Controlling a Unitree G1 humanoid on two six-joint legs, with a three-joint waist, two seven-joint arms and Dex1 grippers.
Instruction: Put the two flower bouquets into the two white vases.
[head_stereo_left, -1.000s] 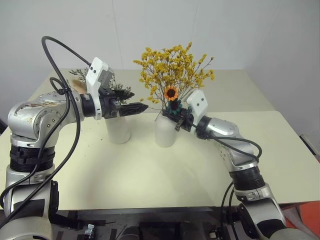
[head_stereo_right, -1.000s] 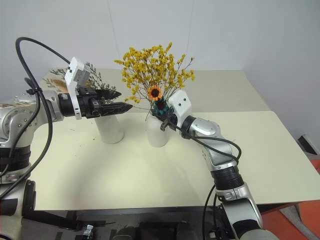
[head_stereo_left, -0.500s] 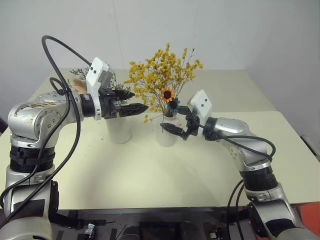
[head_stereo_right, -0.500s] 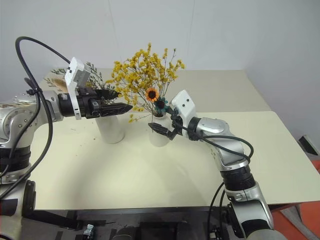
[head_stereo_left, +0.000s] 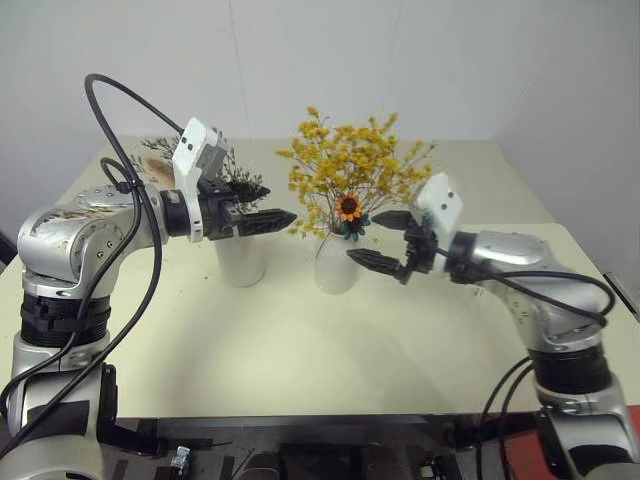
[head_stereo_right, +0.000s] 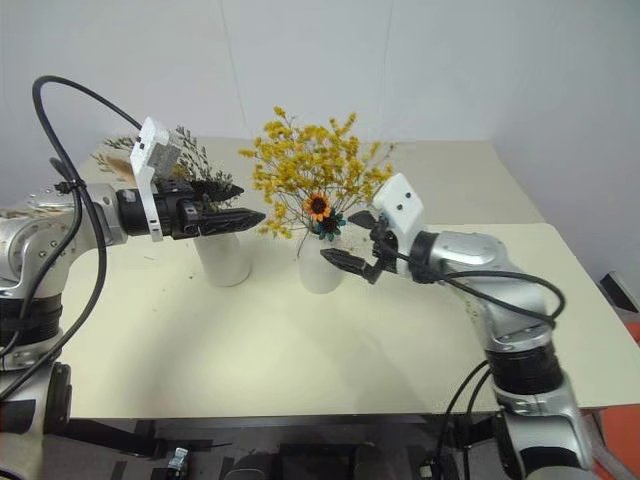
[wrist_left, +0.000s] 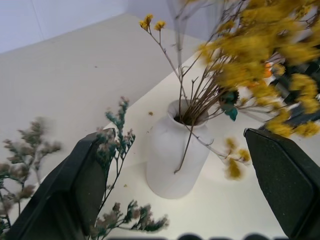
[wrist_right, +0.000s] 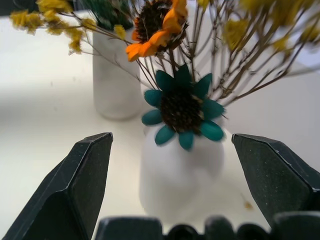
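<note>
yellow bouquet (head_stereo_left: 352, 172): upright in bottle vase (head_stereo_left: 335, 264) | grey-green bouquet (head_stereo_left: 228, 177): in tube vase (head_stereo_left: 239, 259), beside it

The upper part of the tall white vase (head_stereo_left: 239, 262) is covered by the left gripper (head_stereo_left: 262, 222) and its arm, so its mouth cannot be seen — nor can the stems of the grey-green spray (head_stereo_left: 235, 180) be followed down into it. In the left wrist view the yellow spray (wrist_left: 260, 45) is blurred and cut off by the frame's edge. In the right wrist view the base of the rounded vase (wrist_right: 180, 175) is hidden behind the right gripper's (wrist_right: 170, 190) own body.
</note>
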